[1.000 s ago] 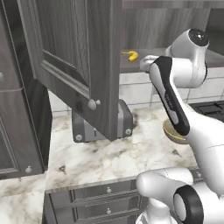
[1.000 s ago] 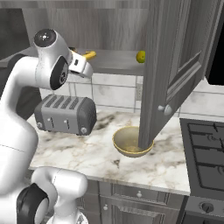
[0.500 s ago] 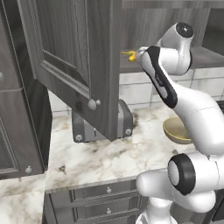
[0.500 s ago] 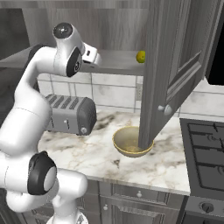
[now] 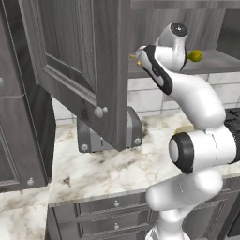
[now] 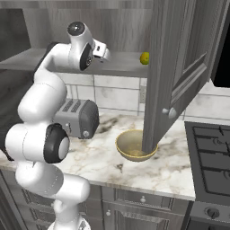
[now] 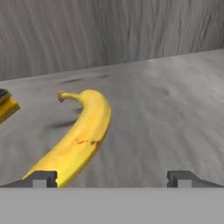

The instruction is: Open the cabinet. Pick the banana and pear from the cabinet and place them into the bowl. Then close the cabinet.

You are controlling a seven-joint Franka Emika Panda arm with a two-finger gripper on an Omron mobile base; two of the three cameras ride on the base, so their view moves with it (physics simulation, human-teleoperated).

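Observation:
The cabinet (image 5: 89, 56) stands with both doors swung open, the right one (image 6: 177, 72) over the counter. On its grey shelf (image 7: 166, 109) lies the banana (image 7: 81, 135), its lower end right at my left fingertip (image 7: 41, 178), most of it lying between the fingers' lines. My gripper (image 7: 112, 178) is open and holds nothing; my hand (image 6: 102, 50) reaches in over the shelf's left part. The pear (image 6: 144, 58) sits further right on the shelf, also the pear (image 5: 194, 56). The tan bowl (image 6: 134, 144) rests on the counter below the right door.
A grey toaster (image 6: 81, 117) stands on the marble counter (image 5: 117, 168) under the shelf. A stove top (image 6: 211, 157) lies to the right. A small yellow and dark green thing (image 7: 6, 105) sits at the hand view's left edge. The left door (image 5: 75, 61) juts out over the counter.
My arm has swung up and into the cabinet, bringing the hand from in front of the shelf to just over it by the banana. The jaws stayed open.

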